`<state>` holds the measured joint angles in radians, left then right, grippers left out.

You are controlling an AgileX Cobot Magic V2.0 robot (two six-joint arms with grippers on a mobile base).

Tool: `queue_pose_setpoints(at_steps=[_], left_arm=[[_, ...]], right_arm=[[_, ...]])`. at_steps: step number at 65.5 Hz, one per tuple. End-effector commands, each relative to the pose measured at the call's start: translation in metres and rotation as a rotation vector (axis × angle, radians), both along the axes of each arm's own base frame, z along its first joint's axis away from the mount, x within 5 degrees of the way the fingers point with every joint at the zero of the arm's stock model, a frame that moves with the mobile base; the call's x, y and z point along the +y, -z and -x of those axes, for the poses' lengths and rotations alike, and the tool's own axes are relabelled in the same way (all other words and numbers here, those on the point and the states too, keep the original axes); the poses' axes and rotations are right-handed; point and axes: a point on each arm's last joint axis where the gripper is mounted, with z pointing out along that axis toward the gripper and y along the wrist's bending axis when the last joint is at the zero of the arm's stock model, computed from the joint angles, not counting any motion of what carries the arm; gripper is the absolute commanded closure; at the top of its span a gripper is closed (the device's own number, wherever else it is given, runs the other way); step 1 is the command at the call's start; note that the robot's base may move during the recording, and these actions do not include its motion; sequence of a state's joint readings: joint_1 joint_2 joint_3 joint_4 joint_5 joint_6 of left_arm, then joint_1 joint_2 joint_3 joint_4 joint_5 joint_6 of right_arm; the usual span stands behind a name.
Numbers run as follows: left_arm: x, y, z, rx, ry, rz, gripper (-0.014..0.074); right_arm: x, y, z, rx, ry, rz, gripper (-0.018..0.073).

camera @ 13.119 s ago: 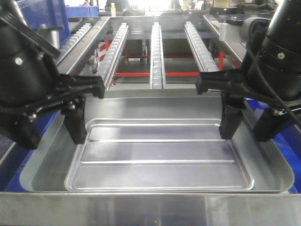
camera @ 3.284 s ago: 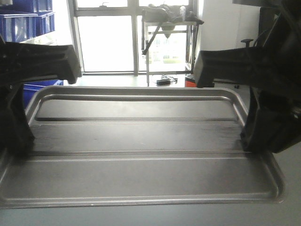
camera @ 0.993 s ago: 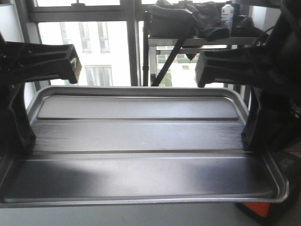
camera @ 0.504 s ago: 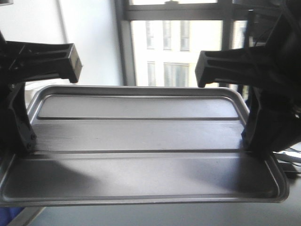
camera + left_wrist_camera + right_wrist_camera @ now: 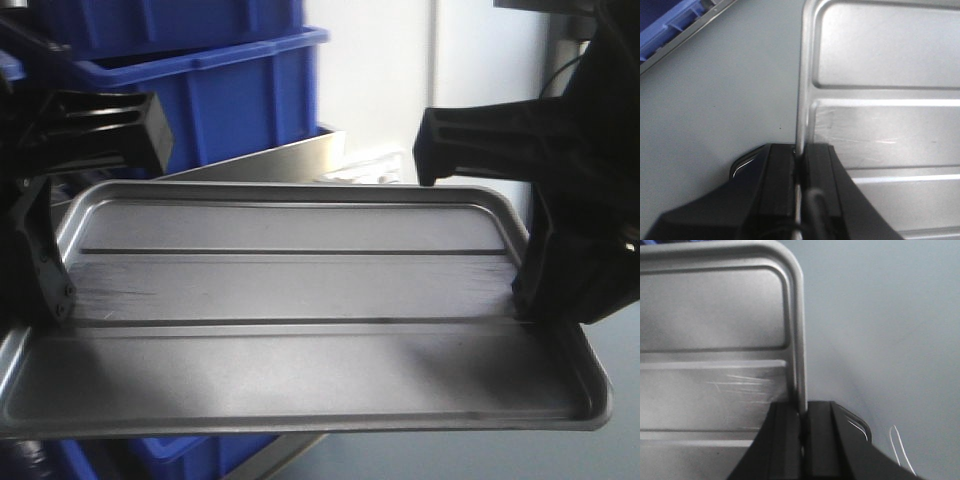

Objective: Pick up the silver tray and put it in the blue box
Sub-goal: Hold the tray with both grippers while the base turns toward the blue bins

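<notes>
Ahead of me stood a plain white wall (image 5: 370, 80); beneath me lay a smooth pale grey floor (image 5: 715, 100).

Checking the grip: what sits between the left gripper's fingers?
Only the silver tray's rim, clamped by the left gripper; the left wrist view shows it.

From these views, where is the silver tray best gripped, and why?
Grip the silver tray by its thin raised rim, midway along each short end, from outside, as the left gripper and right gripper do: wide and shallow, it likely needs opposite holds.
</notes>
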<state>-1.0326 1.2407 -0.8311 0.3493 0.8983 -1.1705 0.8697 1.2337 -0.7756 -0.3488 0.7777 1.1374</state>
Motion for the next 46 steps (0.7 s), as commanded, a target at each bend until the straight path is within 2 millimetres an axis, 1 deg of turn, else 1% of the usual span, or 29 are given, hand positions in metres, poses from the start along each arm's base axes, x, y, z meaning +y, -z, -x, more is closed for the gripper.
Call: queue_pose_setpoints(at_steps=[1, 46], left_arm=[[0.0022, -0.0137, -0.0003, -0.046, 0.000, 0.027, 0.0603], [0.0022, -0.0137, -0.0003, -0.046, 0.000, 0.027, 0.0603]], right_arm=[[-0.0020, -0.0142, -0.0023, -0.068, -0.015, -0.015, 0.0501], [-0.0020, -0.0142, -0.0023, -0.068, -0.015, -0.015, 0.0501]])
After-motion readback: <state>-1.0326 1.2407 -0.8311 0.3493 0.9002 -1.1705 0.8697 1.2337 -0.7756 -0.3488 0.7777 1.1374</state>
